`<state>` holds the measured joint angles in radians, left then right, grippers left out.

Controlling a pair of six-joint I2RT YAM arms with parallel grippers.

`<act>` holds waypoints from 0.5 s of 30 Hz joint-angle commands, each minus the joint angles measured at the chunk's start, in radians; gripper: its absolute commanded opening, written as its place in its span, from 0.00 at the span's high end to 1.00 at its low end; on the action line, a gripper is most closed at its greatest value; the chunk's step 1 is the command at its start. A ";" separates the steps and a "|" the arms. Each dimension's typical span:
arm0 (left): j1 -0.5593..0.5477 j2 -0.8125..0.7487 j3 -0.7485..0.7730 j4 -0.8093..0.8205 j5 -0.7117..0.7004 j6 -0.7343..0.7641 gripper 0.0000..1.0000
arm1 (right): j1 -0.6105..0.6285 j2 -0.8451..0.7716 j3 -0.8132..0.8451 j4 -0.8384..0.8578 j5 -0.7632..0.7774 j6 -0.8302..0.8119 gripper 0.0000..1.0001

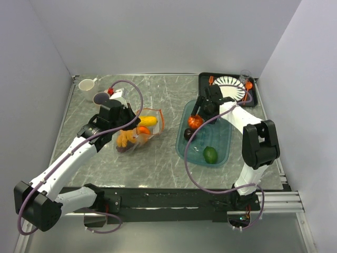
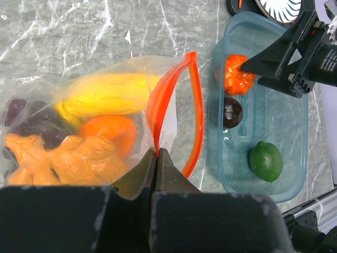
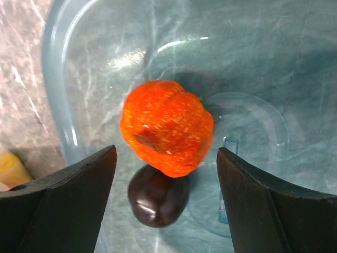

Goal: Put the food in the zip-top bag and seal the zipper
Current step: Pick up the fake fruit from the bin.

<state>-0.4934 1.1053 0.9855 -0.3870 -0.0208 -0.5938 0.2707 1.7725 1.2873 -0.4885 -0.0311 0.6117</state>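
The clear zip-top bag [image 1: 138, 132] lies left of centre with its orange-red zipper [image 2: 196, 105] gaping open toward the tray. Inside are a yellow piece [image 2: 108, 94], an orange piece [image 2: 108, 132], a knobbly tan-orange piece [image 2: 68, 158] and dark purple grapes [image 2: 21, 118]. My left gripper [image 2: 157, 153] is shut on the zipper edge. My right gripper [image 3: 166, 158] is open above the teal tray [image 1: 224, 138], straddling a red-orange pumpkin-like food [image 3: 166, 126] with a dark purple fruit [image 3: 158, 197] beneath. A green lime [image 1: 210, 154] lies nearer in the tray.
A black tray with a striped white plate [image 1: 231, 87], orange cutlery and a clear glass stands at the back right. Two cups [image 1: 93, 90] stand at the back left. White walls enclose the marble table [image 1: 158, 163].
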 commanded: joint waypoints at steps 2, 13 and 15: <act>-0.002 -0.013 0.021 0.003 -0.004 0.014 0.99 | -0.037 -0.022 -0.025 0.074 -0.026 -0.050 0.16; -0.002 -0.013 0.038 -0.009 -0.010 0.009 0.99 | -0.110 -0.005 -0.120 0.263 -0.312 -0.072 0.15; -0.002 -0.013 0.036 -0.003 -0.004 0.005 0.99 | -0.110 -0.007 -0.141 0.284 -0.328 -0.069 0.15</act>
<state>-0.4934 1.1053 0.9855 -0.3920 -0.0212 -0.5945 0.1703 1.7725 1.1820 -0.3077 -0.2531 0.5556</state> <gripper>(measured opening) 0.021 0.849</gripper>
